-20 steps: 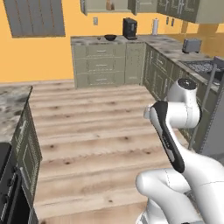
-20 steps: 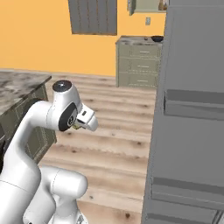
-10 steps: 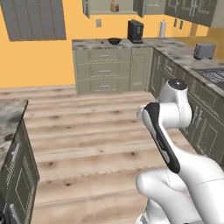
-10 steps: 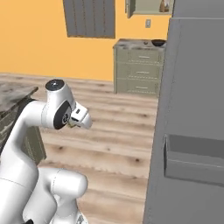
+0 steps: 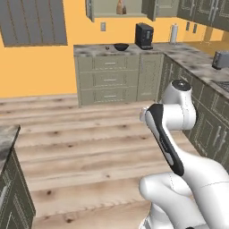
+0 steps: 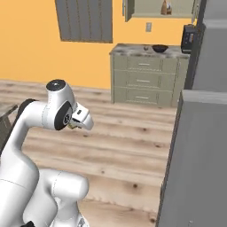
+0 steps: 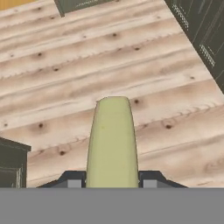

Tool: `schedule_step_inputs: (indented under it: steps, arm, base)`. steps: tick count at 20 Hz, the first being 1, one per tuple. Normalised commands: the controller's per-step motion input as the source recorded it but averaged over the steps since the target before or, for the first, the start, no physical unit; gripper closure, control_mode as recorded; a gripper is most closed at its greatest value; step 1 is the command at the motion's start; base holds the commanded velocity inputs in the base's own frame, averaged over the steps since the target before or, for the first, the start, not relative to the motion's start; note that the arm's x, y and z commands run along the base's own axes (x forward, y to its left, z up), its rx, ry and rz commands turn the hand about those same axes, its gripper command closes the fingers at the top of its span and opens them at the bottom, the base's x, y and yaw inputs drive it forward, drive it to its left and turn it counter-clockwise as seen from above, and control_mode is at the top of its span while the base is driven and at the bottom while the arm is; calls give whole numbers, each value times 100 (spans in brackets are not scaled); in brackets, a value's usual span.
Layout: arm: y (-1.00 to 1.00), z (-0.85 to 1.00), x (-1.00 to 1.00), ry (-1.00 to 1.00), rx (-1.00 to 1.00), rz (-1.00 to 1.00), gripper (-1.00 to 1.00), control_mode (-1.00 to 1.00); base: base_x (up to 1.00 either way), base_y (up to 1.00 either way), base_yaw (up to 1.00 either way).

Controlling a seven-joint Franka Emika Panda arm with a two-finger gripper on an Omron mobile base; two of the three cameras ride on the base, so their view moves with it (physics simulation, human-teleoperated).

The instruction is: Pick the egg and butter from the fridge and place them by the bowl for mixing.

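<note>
A kitchen with orange walls and a wooden floor. On the far surface the black bowl stands, left of the black boxy appliance. The pincer is closed on the butter, held above the floor, well apart from the bowl.

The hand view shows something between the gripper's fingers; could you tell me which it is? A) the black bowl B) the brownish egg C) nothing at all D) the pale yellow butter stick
D: the butter, a slim pale yellow stick, sits clamped in the gripper above the wooden floor.
</note>
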Motion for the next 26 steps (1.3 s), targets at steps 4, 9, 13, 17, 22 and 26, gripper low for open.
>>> schedule_step_inputs:
  steps: [4,9,13,17,22,26]
  arm:
    - [0,0,0,0,0,0,100,100]
    - [0,0,0,0,0,0,100,100]
    - [0,0,0,0,0,0,100,100]
    - [0,0,0,0,0,0,100,100]
    - [0,0,0,0,0,0,100,100]
    - [0,0,0,0,0,0,100,100]
  base:
    - [93,0,0]
    - [91,0,0]
    - [89,-5,0]
    - [91,-9,0]
    - [94,-11,0]
    - [94,-15,0]
